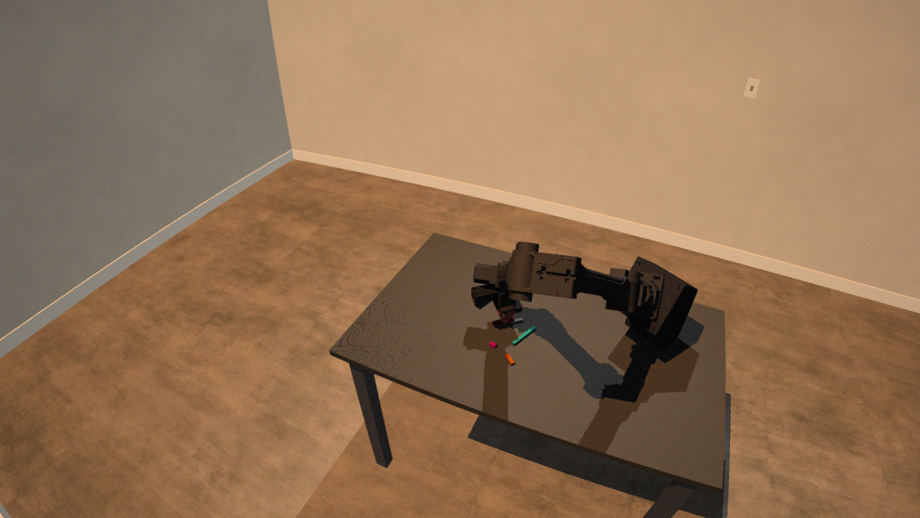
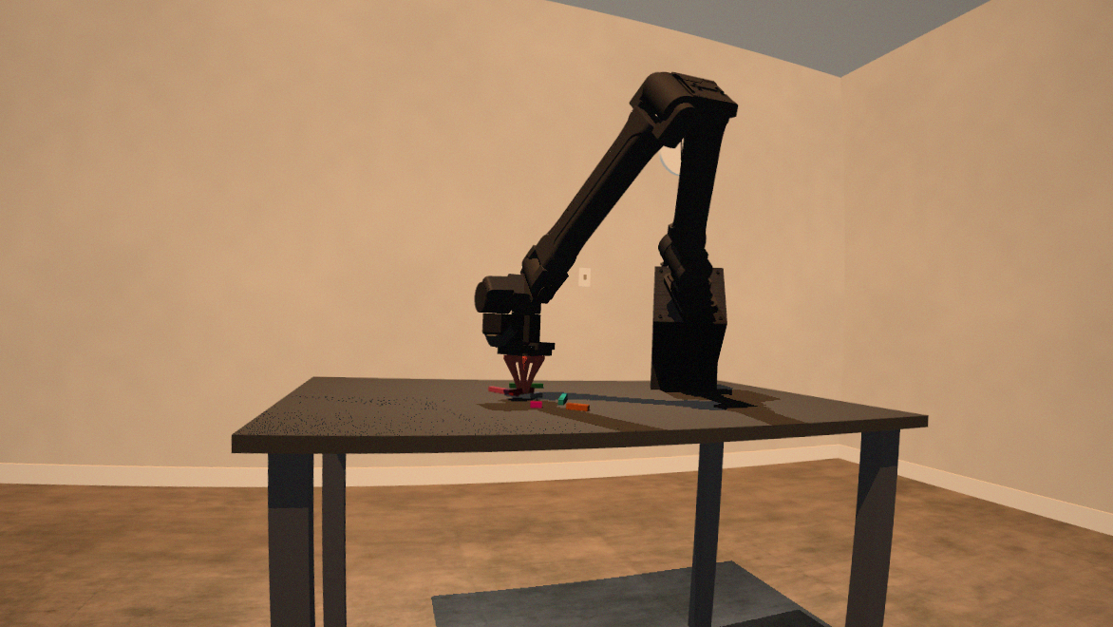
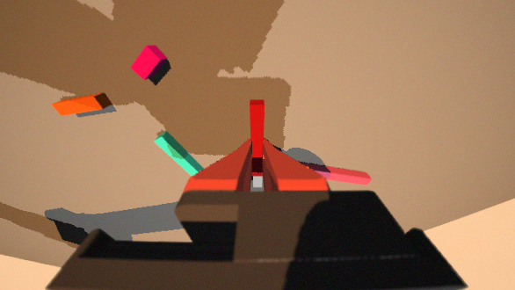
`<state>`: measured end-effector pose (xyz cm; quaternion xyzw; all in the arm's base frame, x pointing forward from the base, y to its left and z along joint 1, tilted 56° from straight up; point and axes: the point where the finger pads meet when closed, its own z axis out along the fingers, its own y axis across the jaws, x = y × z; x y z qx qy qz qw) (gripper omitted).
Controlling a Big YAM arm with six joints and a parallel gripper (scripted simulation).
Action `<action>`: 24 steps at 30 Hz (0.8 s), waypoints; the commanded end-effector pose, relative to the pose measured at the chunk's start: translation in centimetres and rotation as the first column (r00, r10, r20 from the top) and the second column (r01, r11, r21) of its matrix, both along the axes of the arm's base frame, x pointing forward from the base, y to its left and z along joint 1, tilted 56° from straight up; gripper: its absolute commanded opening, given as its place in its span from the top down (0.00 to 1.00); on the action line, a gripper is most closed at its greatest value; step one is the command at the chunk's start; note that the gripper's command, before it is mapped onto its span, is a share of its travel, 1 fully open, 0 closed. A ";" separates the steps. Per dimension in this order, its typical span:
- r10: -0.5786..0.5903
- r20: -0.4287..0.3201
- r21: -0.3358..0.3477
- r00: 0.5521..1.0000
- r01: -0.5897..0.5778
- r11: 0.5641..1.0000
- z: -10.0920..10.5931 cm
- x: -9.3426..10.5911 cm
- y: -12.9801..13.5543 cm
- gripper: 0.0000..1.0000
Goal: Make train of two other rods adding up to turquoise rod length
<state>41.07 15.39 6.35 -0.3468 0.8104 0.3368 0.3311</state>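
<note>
My gripper [image 2: 525, 389] [image 3: 257, 144] is shut on the red rod [image 3: 257, 123], low over the table. The rod points away from the wrist camera. The grey rod [image 1: 518, 320] [image 3: 257, 181] shows near its rear end; I cannot tell the gap between them. The turquoise rod [image 1: 523, 335] [image 2: 562, 398] [image 3: 176, 152] lies slanted beside the gripper. The pink rod [image 2: 496, 389] [image 3: 351, 175] lies on the other side, partly hidden by a finger. The green rod [image 2: 537, 385] shows behind the fingers in the exterior view, mostly hidden.
The magenta rod [image 1: 493, 344] [image 2: 536, 405] [image 3: 148, 62] and the orange rod [image 1: 510, 359] [image 2: 577, 406] [image 3: 79, 105] lie apart on the table [image 1: 418, 282], beyond the turquoise rod's outer end. Arm shadows cross the table. The arm's base stands at the right.
</note>
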 end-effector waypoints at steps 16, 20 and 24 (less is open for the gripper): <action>-0.014 0.011 -0.001 1.000 0.014 1.000 -0.1 0.6 -0.9 0.95; -0.014 0.011 -0.001 1.000 0.014 1.000 -0.1 0.6 -0.9 0.95; -0.014 0.011 -0.001 1.000 0.014 1.000 -0.1 0.6 -0.9 0.95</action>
